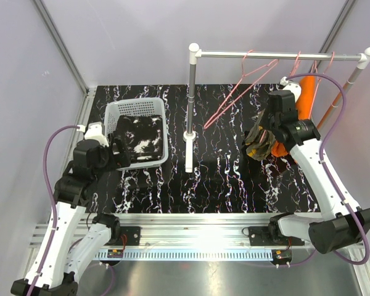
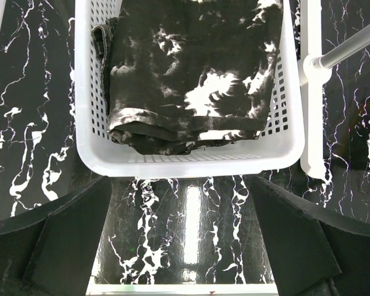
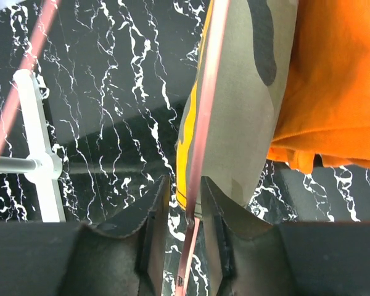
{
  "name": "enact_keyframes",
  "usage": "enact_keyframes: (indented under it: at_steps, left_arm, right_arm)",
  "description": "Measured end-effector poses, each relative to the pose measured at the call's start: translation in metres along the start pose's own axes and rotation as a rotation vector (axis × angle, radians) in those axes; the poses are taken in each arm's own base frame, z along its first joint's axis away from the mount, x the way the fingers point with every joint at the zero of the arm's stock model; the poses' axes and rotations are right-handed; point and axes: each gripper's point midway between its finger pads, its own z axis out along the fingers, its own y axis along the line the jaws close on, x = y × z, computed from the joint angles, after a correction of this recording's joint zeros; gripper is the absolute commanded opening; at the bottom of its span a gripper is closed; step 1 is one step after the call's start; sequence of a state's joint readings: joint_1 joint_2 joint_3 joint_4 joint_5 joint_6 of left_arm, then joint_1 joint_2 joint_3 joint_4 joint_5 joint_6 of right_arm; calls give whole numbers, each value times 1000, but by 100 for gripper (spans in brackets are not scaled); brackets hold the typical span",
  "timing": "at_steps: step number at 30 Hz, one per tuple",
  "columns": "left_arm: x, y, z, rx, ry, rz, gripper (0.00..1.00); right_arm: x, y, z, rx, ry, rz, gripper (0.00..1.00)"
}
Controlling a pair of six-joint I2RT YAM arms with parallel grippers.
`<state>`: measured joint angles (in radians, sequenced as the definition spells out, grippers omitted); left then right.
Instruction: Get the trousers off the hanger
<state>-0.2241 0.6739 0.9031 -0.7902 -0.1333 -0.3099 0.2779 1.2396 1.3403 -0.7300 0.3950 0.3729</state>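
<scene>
The black trousers with white splotches [image 1: 139, 135] lie folded in the white basket [image 1: 135, 103]; the left wrist view shows them [image 2: 191, 74] inside its rim [image 2: 191, 166]. My left gripper [image 1: 120, 151] is open and empty just before the basket [image 2: 185, 246]. The camouflage trousers [image 1: 259, 143] hang bunched on a pink hanger [image 3: 203, 123]. My right gripper [image 1: 266, 131] is open a little [image 3: 185, 203], with the hanger's bar and the camouflage hem [image 3: 240, 111] between its jaws. The orange trousers [image 1: 307, 92] hang to the right of them [image 3: 339, 92].
The rack's rail [image 1: 277, 55] runs across the back right on a white post [image 1: 190, 111] standing mid-table, seen also in the right wrist view [image 3: 37, 160]. An empty pink hanger [image 1: 240, 92] dangles from the rail left of my right arm.
</scene>
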Motion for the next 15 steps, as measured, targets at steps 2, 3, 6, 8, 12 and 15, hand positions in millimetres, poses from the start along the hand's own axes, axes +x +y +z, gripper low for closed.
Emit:
enact_keyframes:
  at_steps: [2,3,6,8,12,15]
  left_arm:
    - [1,0,1,3,3,0,99]
    - [2,-1,1,5,4,0,99]
    - [3,-1,2,7,5,0,99]
    - [3,-1,2,10,6,1,99]
    - [4,-2,2,16,10,1,99]
    - [4,-3,2,19,10,1,99]
  right_arm:
    - [-2,0,1,-4,-4,-1,22]
    - [-2,0,1,-4,-5,-2,18]
    - [-3,-1,3,-5,-5,-2,10]
    - [-4,-1,4,-7,-6,1,13]
    - [-3,0,6,-20,-7,2,22]
    - [-1,1,10,-27,-6,0,22]
